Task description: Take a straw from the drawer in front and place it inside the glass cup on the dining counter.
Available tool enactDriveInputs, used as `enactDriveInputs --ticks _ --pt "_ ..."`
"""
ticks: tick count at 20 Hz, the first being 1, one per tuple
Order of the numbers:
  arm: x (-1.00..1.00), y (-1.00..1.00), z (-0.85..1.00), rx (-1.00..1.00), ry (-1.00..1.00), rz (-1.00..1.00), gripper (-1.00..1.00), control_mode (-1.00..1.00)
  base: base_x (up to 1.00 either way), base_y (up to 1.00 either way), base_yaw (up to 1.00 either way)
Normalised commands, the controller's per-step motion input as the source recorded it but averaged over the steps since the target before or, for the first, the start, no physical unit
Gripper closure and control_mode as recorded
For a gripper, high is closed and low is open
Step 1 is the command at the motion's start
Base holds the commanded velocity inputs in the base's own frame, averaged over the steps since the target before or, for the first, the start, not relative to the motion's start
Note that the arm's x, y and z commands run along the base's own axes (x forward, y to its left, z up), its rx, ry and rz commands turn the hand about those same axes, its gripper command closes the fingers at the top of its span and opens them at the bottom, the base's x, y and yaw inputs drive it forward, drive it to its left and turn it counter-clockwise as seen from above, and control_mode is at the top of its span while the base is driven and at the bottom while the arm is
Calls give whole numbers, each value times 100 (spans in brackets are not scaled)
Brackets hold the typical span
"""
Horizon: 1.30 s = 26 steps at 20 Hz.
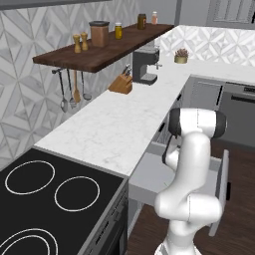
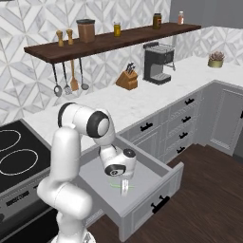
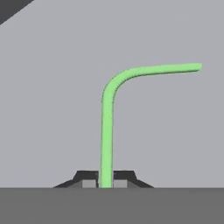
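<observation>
1. Gripper (image 3: 105, 183) down inside the open drawer (image 2: 161, 176), jaws pinched tight on the green straw (image 3: 106, 131).
2. Straw lies on the drawer's grey floor, bent end angled away.

the straw (image 3: 106, 131) is light green against the drawer (image 2: 152, 163)'s plain grey floor. the wall tiles (image 2: 28, 28) carry a grey-white diamond pattern; the shelf (image 2: 109, 42) is dark brown.

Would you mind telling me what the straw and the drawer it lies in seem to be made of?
The straw looks like smooth matte plastic: uniform light green, thin, with a soft bend. The drawer looks like painted wood or laminate: flat light-grey panels, no grain, with a dark, probably metal handle. As a render, both are guesses.
</observation>
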Motion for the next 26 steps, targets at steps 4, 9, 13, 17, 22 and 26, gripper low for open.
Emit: enactDriveInputs --ticks 4,9,13,17,22,26 --pt "1 0 14 0 0 0 100 -100 0 0 0" --pt "-10 -6 87 0 -8 0 100 -100 0 0 0" --pt "-14 -13 100 0 -18 0 100 -100 0 0 0" --pt "-17 -18 100 0 -17 -1 100 -100 0 0 0" --pt "-3 -20 100 2 -7 -4 100 -100 0 0 0" --pt "0 -27 100 0 -2 -6 100 -100 0 0 0"
